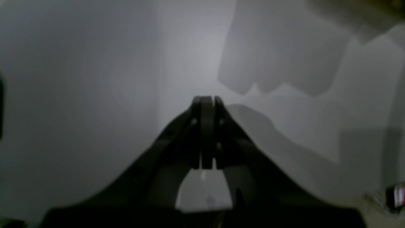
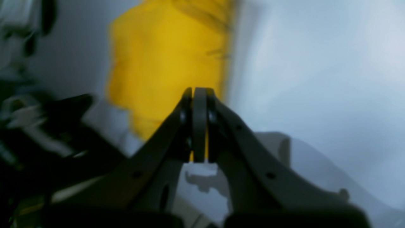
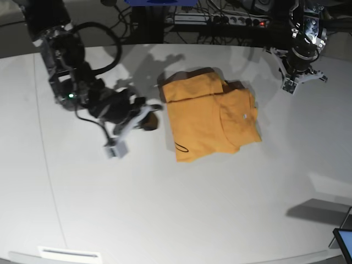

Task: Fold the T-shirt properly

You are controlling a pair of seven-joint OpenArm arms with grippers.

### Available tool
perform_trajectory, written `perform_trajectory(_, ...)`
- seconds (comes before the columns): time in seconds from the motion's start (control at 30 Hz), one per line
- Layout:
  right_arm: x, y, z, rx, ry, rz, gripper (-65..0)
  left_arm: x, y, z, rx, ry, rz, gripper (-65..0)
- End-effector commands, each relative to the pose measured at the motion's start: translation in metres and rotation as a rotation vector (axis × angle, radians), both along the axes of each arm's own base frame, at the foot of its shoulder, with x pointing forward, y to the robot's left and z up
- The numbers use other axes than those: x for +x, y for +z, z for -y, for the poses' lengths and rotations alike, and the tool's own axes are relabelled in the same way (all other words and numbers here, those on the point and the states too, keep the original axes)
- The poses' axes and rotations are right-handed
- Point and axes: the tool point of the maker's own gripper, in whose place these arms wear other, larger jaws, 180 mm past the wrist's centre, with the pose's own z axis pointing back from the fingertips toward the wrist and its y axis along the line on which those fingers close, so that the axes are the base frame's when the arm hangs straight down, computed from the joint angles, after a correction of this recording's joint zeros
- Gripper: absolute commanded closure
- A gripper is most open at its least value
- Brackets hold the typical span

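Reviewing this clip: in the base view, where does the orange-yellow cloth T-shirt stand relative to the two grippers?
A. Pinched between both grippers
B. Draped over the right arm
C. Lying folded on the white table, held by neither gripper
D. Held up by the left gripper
C: the orange-yellow cloth T-shirt lies folded on the white table, with the right gripper beside it and the left gripper well apart, both shut and holding nothing.

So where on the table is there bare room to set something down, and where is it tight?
Broad bare table lies below the T-shirt, and more to the shirt's right, below the left hand. It is crowded between the shirt's left edge and the right hand, and along the top edge by the cables.
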Motion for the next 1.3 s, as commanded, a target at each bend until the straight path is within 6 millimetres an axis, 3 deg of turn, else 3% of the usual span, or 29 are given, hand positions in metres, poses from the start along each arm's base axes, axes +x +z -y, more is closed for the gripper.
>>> perform_trajectory(0.0, 0.007, 0.01, 0.01, 0.003, -0.02, 0.041, 0.0, 0.009, 0.012, 0.002, -0.002, -0.017, 0.061, 0.0)
perform_trajectory(0.23, 0.002, -0.012, 0.099, -0.085, -0.256, 0.024, 0.0, 0.012, 0.029, 0.035, -0.125, -0.117, 0.263, 0.0)
perform_trajectory(0.37, -0.019, -0.027, 0.145, -0.167, -0.37, 0.071, 0.0, 0.009, 0.051, 0.034, -0.168, -0.126, 0.42, 0.0)
perform_trajectory(0.53, -0.058, -0.046, 0.172, -0.241, -0.419, 0.081, 0.0, -0.003, 0.07, 0.026, -0.198, -0.095, 0.579, 0.0)
perform_trajectory(0.77, -0.104, -0.059, 0.195, -0.311, -0.457, 0.075, 0.0, -0.041, 0.07, 0.035, -0.259, -0.128, 0.624, 0.0)
perform_trajectory(0.93, -0.136, -0.061, 0.224, -0.363, -0.544, 0.018, 0.0, -0.069, 0.06, 0.033, -0.278, -0.124, 0.593, 0.0)
perform_trajectory(1.1, -0.166, -0.059, 0.261, -0.43, -0.665, -0.03, 0.0, -0.097, 0.028, 0.055, -0.281, -0.226, 0.484, 0.0)
perform_trajectory(1.27, -0.198, -0.066, 0.266, -0.465, -0.666, -0.105, 0.0, -0.119, 0.002, 0.078, -0.25, -0.277, 0.399, 0.0)
